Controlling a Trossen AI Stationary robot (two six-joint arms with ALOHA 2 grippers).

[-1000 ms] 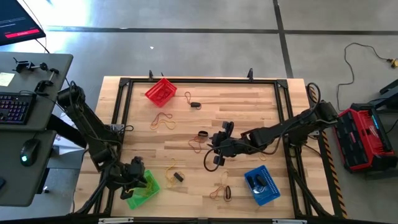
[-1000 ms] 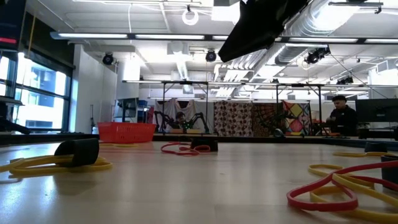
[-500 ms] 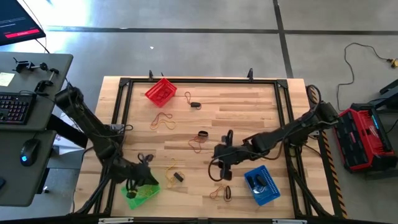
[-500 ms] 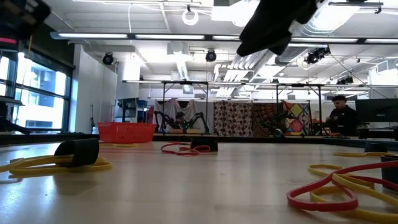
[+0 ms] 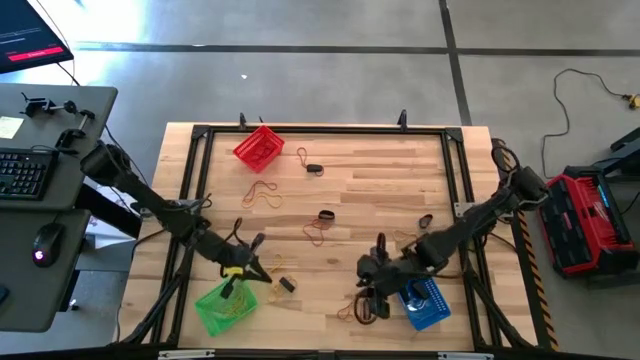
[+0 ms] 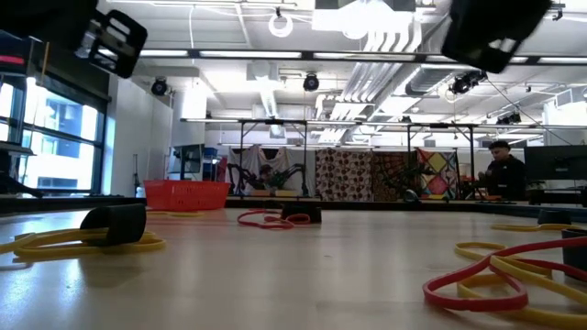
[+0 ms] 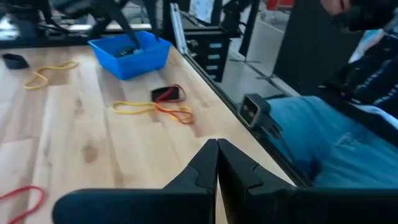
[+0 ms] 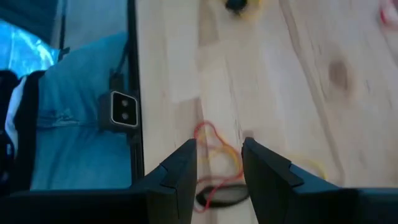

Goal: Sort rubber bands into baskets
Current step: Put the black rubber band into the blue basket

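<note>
Rubber bands lie scattered on the wooden table: an orange one [image 5: 262, 192], an orange and a black one [image 5: 320, 228], a black and a yellow one [image 5: 283, 281], and a mixed pile [image 5: 358, 311] near the front edge. My left gripper [image 5: 254, 262] is shut, with nothing showing between its fingers [image 7: 217, 163]. It hangs just beyond the green basket [image 5: 222, 308], which holds yellow bands. My right gripper [image 5: 375, 298] is open above the mixed pile [image 8: 214, 186], close beside the blue basket [image 5: 422, 300]. The red basket [image 5: 258, 147] stands at the far left.
A black frame rail [image 5: 320, 131] runs around the tabletop. A person in jeans [image 8: 74, 118] stands close to the near edge. A desk with a keyboard [image 5: 25, 170] stands off the table's left; a red and black machine [image 5: 585, 220] sits off its right.
My left gripper has swung from over the green basket toward the table's right, off the basket, rolling as it went. My right gripper has travelled from the table's middle toward the near edge, ending over the mixed pile beside the blue basket.
</note>
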